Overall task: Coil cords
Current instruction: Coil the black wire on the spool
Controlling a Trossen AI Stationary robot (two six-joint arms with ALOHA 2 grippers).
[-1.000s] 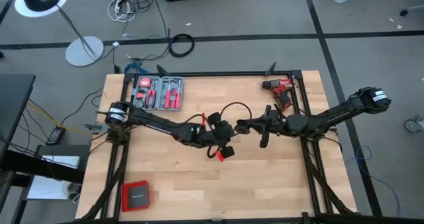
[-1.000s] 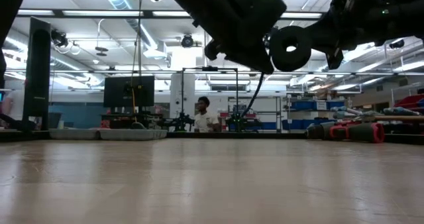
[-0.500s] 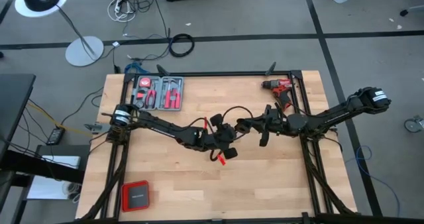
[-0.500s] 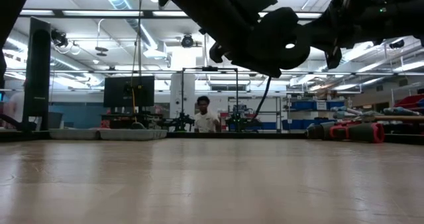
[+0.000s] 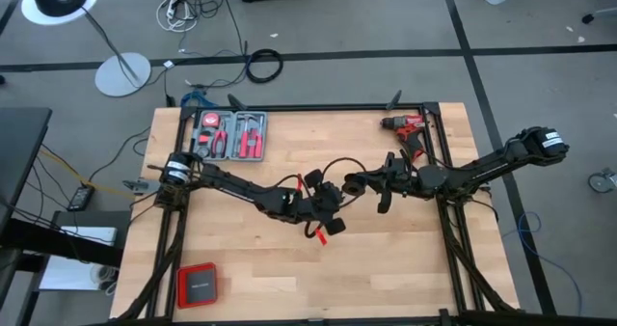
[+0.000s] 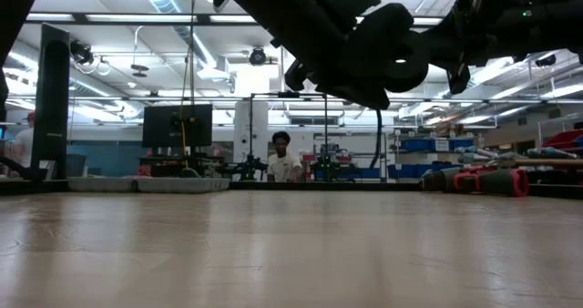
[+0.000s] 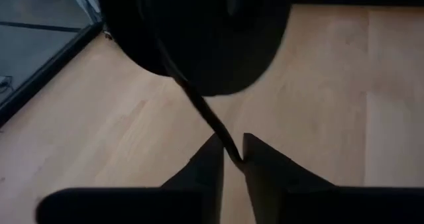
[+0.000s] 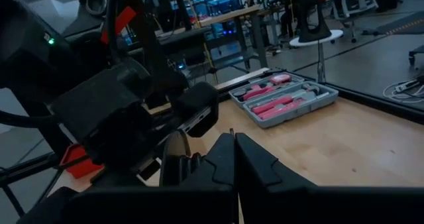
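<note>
**Both grippers meet over mid-table with the thin black cord between them**

High view: the thin black flexible cord (image 5: 339, 162) arcs above the middle of the pale wooden table (image 5: 260, 268), its loop at about twelve o'clock from the left gripper (image 5: 328, 203) and ending at the right gripper (image 5: 353, 183), which sits at two o'clock from the left one.

Low view: both dark arms hang above the tabletop; a strand of cord (image 6: 380, 144) drops straight down beneath them.

Left wrist view: the left gripper's fingers (image 7: 209, 163) stand slightly apart, the cord (image 7: 199, 105) running down into the narrow gap and touching them.

Right wrist view: the right gripper's fingers (image 8: 222, 159) are pressed together; whether they pinch the cord cannot be told. No writing is legible anywhere.
</note>
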